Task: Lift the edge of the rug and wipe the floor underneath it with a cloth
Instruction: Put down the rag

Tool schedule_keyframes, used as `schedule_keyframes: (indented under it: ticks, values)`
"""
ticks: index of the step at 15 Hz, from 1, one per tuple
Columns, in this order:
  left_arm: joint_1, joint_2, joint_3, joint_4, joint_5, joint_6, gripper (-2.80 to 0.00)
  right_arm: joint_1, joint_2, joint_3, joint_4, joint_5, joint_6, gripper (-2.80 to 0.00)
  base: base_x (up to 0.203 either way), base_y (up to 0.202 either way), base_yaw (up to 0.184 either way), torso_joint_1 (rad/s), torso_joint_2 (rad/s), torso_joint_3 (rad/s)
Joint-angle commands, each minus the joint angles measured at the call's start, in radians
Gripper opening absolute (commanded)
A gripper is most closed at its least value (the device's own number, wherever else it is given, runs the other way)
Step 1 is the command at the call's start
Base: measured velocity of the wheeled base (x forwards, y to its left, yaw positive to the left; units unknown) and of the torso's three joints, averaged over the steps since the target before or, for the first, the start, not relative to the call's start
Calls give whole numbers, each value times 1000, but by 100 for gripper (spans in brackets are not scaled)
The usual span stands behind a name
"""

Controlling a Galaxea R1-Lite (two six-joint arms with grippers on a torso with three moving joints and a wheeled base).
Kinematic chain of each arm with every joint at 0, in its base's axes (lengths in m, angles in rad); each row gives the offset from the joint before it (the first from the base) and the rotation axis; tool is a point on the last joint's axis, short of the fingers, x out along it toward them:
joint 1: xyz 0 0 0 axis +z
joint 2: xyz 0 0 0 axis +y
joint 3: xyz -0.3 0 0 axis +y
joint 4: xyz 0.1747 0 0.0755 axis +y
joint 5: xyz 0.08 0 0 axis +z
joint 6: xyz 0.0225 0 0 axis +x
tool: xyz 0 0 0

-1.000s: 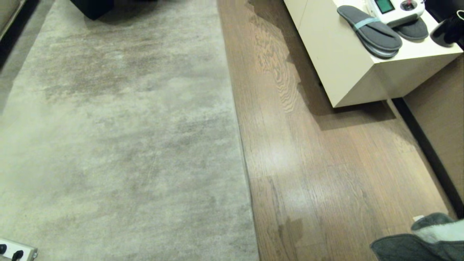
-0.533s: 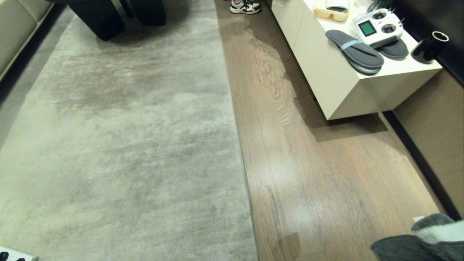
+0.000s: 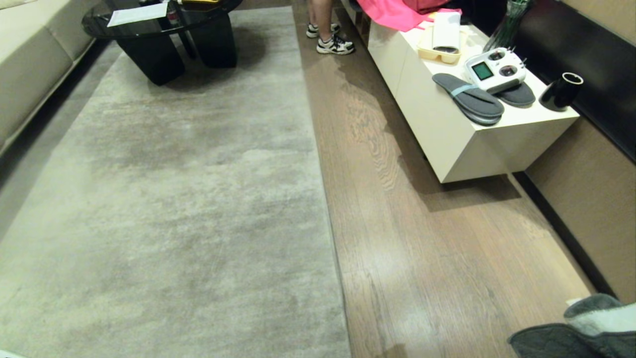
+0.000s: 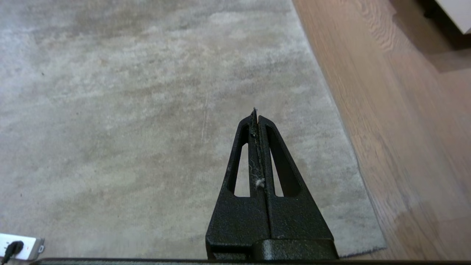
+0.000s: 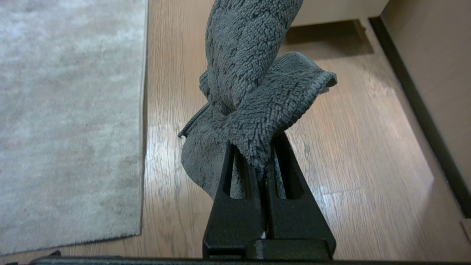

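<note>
While the rug edge (image 3: pixel 328 209) is lying flat against the floor (image 3: pixel 437 248), the right gripper (image 5: pixel 265 162) is hanging over bare planks just beside that edge, clenching the cloth (image 5: pixel 254 84); the left gripper (image 4: pixel 255 114), pinched empty, is hanging over the rug.

Flat on the floor (image 3: pixel 422 258), the rug edge (image 3: pixel 325 209); right of it a white cabinet (image 3: pixel 447 129), nearer, the cloth (image 3: pixel 576 333).
</note>
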Motion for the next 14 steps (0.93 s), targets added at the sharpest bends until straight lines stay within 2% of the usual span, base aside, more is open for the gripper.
schedule_keyframes:
  ticks: [1, 14]
  values:
    - [0, 0, 0, 1, -1, 3, -280, 0, 2, 0, 0, 1, 0, -280, 0, 0, 0, 7, 7, 203]
    - [0, 0, 0, 0, 0, 1, -280, 0, 1, 0, 0, 1, 0, -280, 0, 0, 0, 2, 1, 206]
